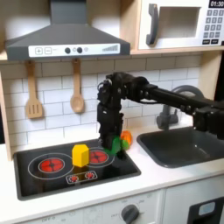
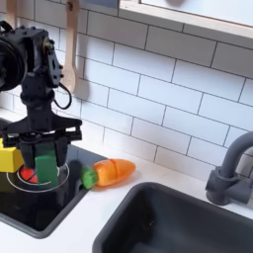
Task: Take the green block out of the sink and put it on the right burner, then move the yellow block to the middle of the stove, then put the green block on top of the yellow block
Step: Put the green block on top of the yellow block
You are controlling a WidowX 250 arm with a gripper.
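So the gripper [image 2: 45, 158] is hanging over the stove [image 1: 52, 179], and its jaws are about half open around the green block [image 2: 45, 163], one finger on each side, with the block lifted a bit above the red ring burner [image 2: 32, 178] underneath it. In the first exterior view you can see the same green block [image 1: 117, 143] tucked at the bottom of the black arm [image 1: 175, 101], which reaches in from the first exterior view's right, out over the sink [image 1: 188, 144], and bends down toward the burner on that view's right side of the cooktop. The yellow block [image 1: 80, 155] sits on the stove between the two burners, just beside the green one toward the first exterior view's left; in the second exterior view the yellow block [image 2: 9, 156] is at the left edge, near the jaws, though I can't tell if it actually touches a finger. A long orange and green toy [image 2: 107, 173] carrot lies on its side at the back corner of the cooktop, right where the black surface meets the white table [image 2: 109, 212], near the sink's rim. On the tiled wall behind there's a wooden spatula [image 1: 33, 92] and a wooden spoon [image 1: 77, 87] hanging, with a grey range hood [image 1: 66, 39] above the stove and a microwave [image 1: 179, 24] up top.
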